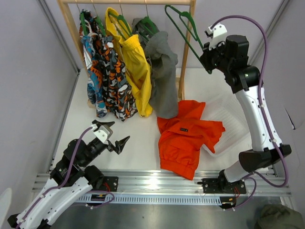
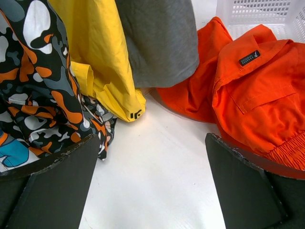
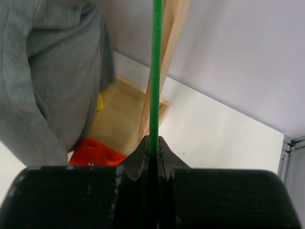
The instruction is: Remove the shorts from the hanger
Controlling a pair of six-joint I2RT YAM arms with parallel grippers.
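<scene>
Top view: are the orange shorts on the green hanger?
No, the shorts lie on the table; the right gripper holds the bare hanger.

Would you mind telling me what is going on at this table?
The right end effector is shut on the bare green hanger, holding it up beside the wooden rack. The orange shorts are off it, crumpled on the table by the white basket. The left end effector hangs open near them, holding nothing.
</scene>
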